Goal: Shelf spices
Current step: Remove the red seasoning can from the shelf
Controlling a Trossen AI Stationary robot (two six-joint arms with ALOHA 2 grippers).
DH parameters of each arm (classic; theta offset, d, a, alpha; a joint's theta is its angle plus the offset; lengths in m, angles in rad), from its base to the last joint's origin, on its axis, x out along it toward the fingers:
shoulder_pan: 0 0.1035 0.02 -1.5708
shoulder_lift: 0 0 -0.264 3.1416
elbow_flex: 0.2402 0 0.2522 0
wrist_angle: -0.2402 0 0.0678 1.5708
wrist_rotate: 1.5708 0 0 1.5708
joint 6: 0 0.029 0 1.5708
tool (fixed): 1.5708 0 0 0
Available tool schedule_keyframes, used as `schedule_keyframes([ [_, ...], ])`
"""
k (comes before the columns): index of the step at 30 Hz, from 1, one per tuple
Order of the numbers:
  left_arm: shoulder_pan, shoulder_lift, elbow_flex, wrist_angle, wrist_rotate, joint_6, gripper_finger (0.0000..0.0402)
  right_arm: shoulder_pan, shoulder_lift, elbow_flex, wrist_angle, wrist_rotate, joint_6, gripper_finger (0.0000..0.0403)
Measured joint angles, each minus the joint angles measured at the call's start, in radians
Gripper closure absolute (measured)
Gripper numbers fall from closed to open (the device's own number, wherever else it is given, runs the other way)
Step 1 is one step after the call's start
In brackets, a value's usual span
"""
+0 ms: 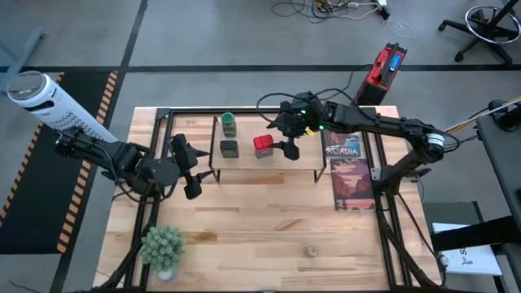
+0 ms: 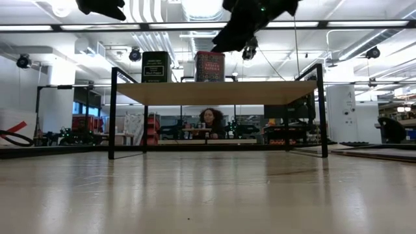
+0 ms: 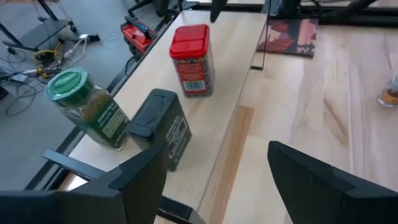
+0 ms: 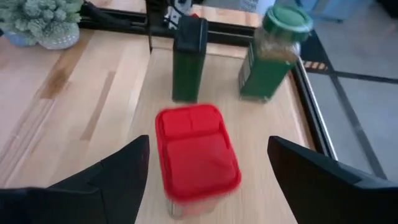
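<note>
The shelf (image 1: 269, 167) stands at the table's far middle. Three spices stand on its board: a green-capped jar (image 1: 228, 124), a dark square tin (image 1: 229, 149) and a red square tin (image 1: 262, 146). A round tan jar (image 1: 311, 251) stands on the table near the front edge. My right gripper (image 4: 208, 146) is open above the red tin (image 4: 196, 158), one finger on each side and clear of it. My left gripper (image 1: 189, 168) is open in the air off the shelf's left end, pointing at the dark tin (image 3: 160, 127) and the green-capped jar (image 3: 84, 106).
A small potted plant (image 1: 163, 248) stands at the near left. A book (image 1: 352, 175) lies flat to the right of the shelf. Black frame rails (image 1: 151, 203) run along the table's sides. The right half of the shelf board (image 3: 230, 74) is bare.
</note>
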Motion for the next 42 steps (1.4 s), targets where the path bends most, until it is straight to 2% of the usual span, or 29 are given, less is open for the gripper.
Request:
schedule_keyframes([
  [7, 0.0, -0.002, 0.0, -0.006, 0.003, -0.018, 0.0138, 0.007, 0.118, 0.195, -0.212, -0.003, -0.054, 0.0098],
  [17, 0.002, 0.0, 0.0, -0.009, 0.021, -0.042, 0.0138, 0.031, 0.255, 0.367, -0.368, 0.001, -0.103, 0.0104],
  [27, 0.002, -0.001, 0.0, -0.052, 0.021, -0.079, 0.0138, 0.034, 0.298, 0.406, -0.429, 0.001, -0.123, 0.0103],
  [42, 0.002, -0.001, 0.0, -0.053, 0.026, -0.103, 0.0138, 0.04, 0.321, 0.4, -0.442, 0.001, -0.131, 0.0148],
])
